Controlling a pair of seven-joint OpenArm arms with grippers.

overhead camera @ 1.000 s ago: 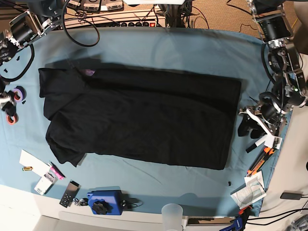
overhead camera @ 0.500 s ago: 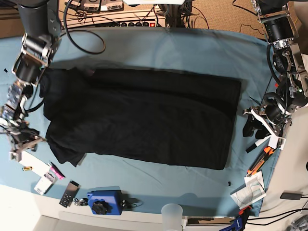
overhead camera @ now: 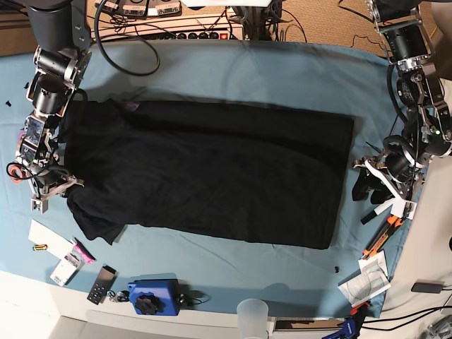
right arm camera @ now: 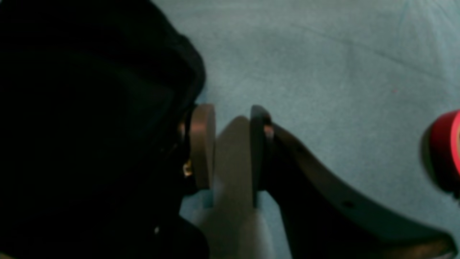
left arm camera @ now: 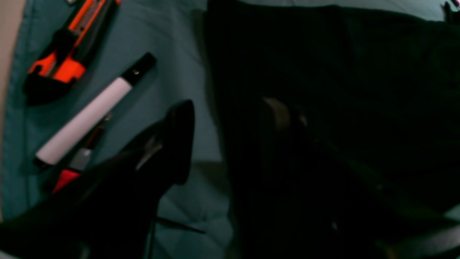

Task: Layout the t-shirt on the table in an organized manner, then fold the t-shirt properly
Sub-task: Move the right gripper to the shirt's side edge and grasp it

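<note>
The black t-shirt (overhead camera: 212,169) lies spread flat across the light blue table (overhead camera: 247,70), with its rumpled end at the left. My right gripper (overhead camera: 55,192) sits at that left edge. In the right wrist view its jaws (right arm camera: 230,144) stand a narrow gap apart with no fabric between them, and the t-shirt (right arm camera: 90,108) bunches against the outside of the left pad (right arm camera: 203,144). My left gripper (overhead camera: 367,189) is at the shirt's right edge. It is open (left arm camera: 228,126), with one finger over the blue cloth and the other over the dark t-shirt (left arm camera: 341,90).
An orange utility knife (left arm camera: 68,46) and a white marker (left arm camera: 93,108) lie just beside the left gripper. A red tape roll (right arm camera: 445,151) sits near the right gripper. Along the front edge are papers (overhead camera: 46,236), a remote (overhead camera: 102,284), a blue device (overhead camera: 152,296) and a plastic cup (overhead camera: 253,314).
The right arm swung down from the table's back left corner to the shirt's left edge, then drew closer to the fabric. The left gripper has barely shifted, and the shirt lies as before.
</note>
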